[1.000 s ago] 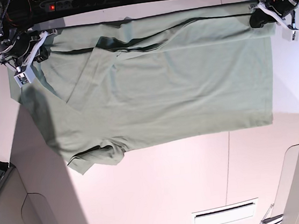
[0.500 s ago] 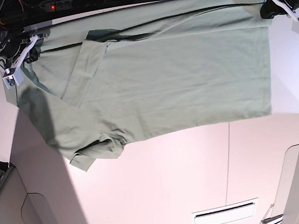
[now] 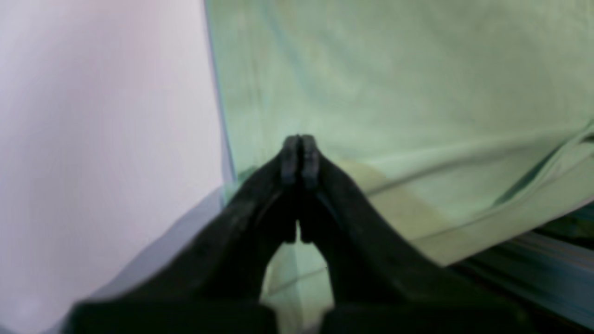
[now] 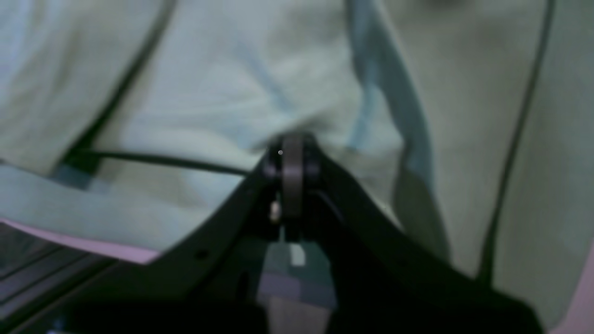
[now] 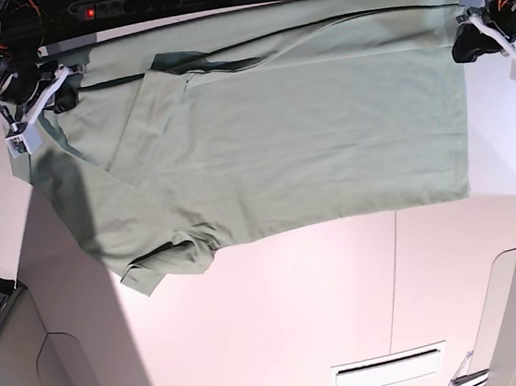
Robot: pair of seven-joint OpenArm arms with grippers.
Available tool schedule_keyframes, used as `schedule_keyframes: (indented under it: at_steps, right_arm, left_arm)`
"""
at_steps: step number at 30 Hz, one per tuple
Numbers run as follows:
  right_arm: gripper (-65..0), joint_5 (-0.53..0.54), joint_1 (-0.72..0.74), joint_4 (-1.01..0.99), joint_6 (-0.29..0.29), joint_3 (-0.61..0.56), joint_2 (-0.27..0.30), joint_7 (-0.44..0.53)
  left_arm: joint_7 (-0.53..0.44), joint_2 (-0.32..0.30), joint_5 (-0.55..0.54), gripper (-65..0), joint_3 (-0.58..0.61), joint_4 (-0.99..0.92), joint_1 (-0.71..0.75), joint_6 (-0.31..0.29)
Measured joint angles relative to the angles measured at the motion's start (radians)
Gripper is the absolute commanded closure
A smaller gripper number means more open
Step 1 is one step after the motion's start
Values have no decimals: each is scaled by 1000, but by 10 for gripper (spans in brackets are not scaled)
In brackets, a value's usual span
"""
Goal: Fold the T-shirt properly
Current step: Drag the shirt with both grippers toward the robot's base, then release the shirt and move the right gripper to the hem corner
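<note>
The pale sage-green T-shirt [image 5: 307, 131] lies spread flat across the far half of the table, with a dark seam line along its far edge. One sleeve [image 5: 168, 264] sticks out at the near left and the other [image 5: 147, 122] is folded onto the body. My left gripper [image 5: 459, 47] is at the shirt's right edge; in the left wrist view it [image 3: 300, 148] is shut on nothing, above the cloth [image 3: 417, 83]. My right gripper [image 5: 60, 92] is at the shirt's far left corner; in the right wrist view it [image 4: 290, 148] is shut on nothing, above bunched cloth [image 4: 222, 93].
A power strip with a red light [image 5: 93, 11] and cables lie along the table's far edge. A narrow slot [image 5: 390, 371] is cut into the near tabletop. Grey panels [image 5: 17, 369] stand at the near corners.
Both grippers pulled the shirt toward the far edge and outward, and the loose fold along its far side has flattened. The left gripper has then come slightly nearer.
</note>
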Motion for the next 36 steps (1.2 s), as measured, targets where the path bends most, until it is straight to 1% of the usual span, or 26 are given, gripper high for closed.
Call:
schedule_keyframes:
  at_steps: [2,5,10,12,14,15,16,17,18,19,21,22,23,27,29,30,34,36]
  right_arm:
    - [0,-1,0,32,0,0,0,-11]
    - [0,2,1,97,0,0,0,-12]
    - [0,-17,20,214,0,0,0,-11]
    - [0,-65,65,231,2,0,0,2]
    - [0,-126,121,232,5,0,0,42]
    - [-75,-161,148,232,5,0,0,66]
    - [-198,-197,175,231,5,0,0,86]
    - [-302,-234,199,231,5,0,0,112]
    - [-374,-266,220,229,2,0,2,153]
    - [-404,-288,238,220,1,0,8,203]
    - [-406,-298,279,192,-3,0,31,259]
    - [-406,-302,307,167,-20,-1,43,272]
    - [-406,-313,341,132,-23,0,54,274]
    - [-405,-303,480,-88,-23,0,103,275]
    - [-405,-236,549,-238,-23,0,120,272]
    - [-405,-195,587,-320,-13,0,127,261]
    - [-405,-21,753,-674,119,-1,138,175]
    - [-405,64,819,-835,156,-2,138,159]
  left_arm:
    - [3,0,-2,0,0,0,-10,0]
    - [5,-8,-53,0,0,0,-7,0]
    - [7,-33,-53,0,0,44,-8,0]
    - [7,-39,-53,0,0,68,-8,-16]
    - [7,-39,-52,0,0,85,-8,-16]
    - [7,-39,-53,0,0,91,-8,-16]
    - [8,-37,-53,0,0,93,-8,-16]
    - [7,-37,-53,0,0,93,-8,-16]
    - [8,-37,-53,0,0,94,-8,-16]
    - [8,-37,-53,0,0,93,-8,-16]
    - [8,-37,-51,0,0,93,-8,-16]
    - [7,-37,-52,0,0,93,-8,-16]
    - [7,-37,-53,0,0,94,-7,-16]
    - [7,-37,-52,0,0,93,-8,-16]
    - [7,-38,-53,0,0,94,-8,-18]
    - [7,-39,-53,0,0,93,-8,-18]
    - [-13,-37,-53,0,0,93,-8,-19]
    - [-13,-37,-54,0,0,93,-8,-19]
